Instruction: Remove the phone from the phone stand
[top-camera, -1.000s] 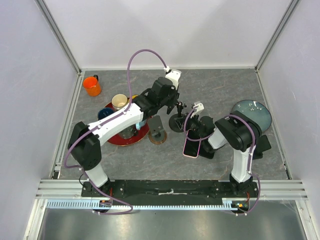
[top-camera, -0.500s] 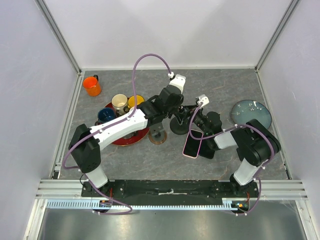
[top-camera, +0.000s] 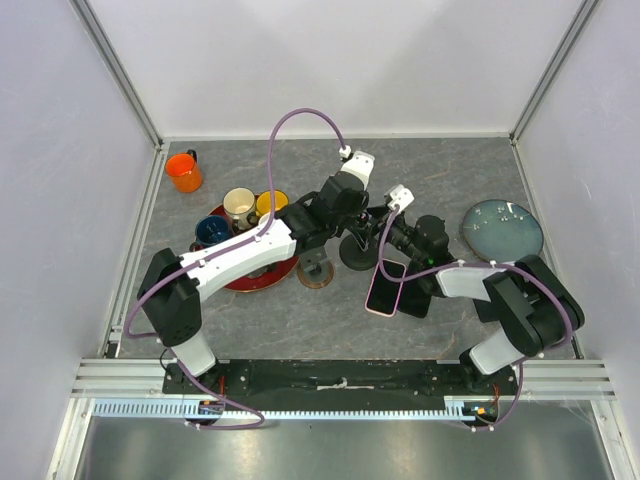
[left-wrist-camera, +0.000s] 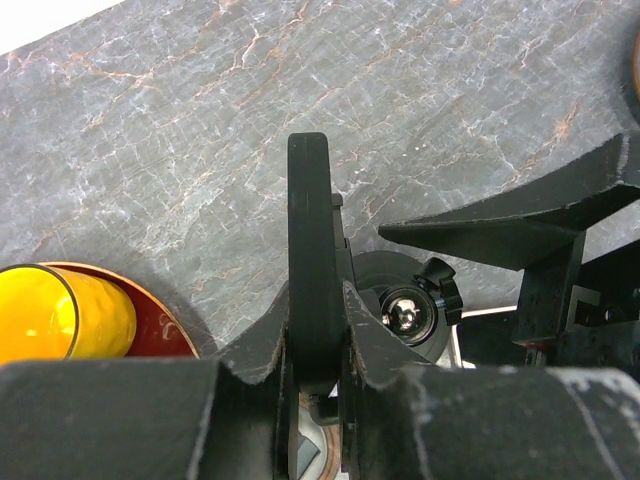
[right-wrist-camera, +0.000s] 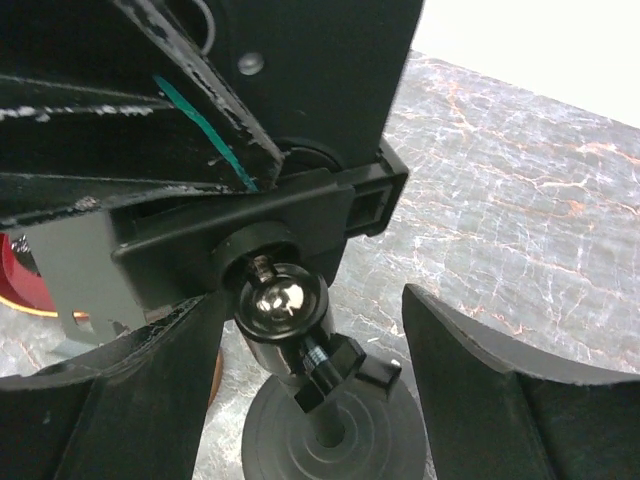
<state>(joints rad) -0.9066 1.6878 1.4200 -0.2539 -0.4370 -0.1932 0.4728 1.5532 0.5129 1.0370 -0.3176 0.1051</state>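
Note:
The black phone stand (top-camera: 352, 250) has a round base and a ball joint (right-wrist-camera: 280, 300). My left gripper (top-camera: 347, 213) is shut on the stand's flat black cradle (left-wrist-camera: 308, 220), seen edge-on between its fingers (left-wrist-camera: 315, 340). My right gripper (top-camera: 385, 230) is open, and its jaws straddle the ball joint and stem (right-wrist-camera: 315, 350) just above the base (right-wrist-camera: 330, 430) without touching them. A phone in a pink case (top-camera: 383, 290) lies flat on the table in front of the stand, apart from both grippers.
A red plate (top-camera: 235, 275) carries blue (top-camera: 212, 230), beige (top-camera: 239, 204) and yellow (top-camera: 268, 203) cups. An orange mug (top-camera: 184, 172) stands at the far left. A grey holder on a brown coaster (top-camera: 316, 265) is beside the stand. A black pad (top-camera: 418, 300) and a glass plate (top-camera: 503, 228) are at the right.
My right gripper rose from low at the stand to its ball joint, its elbow swinging right. My left gripper moved slightly, still shut on the cradle. The phone stayed put.

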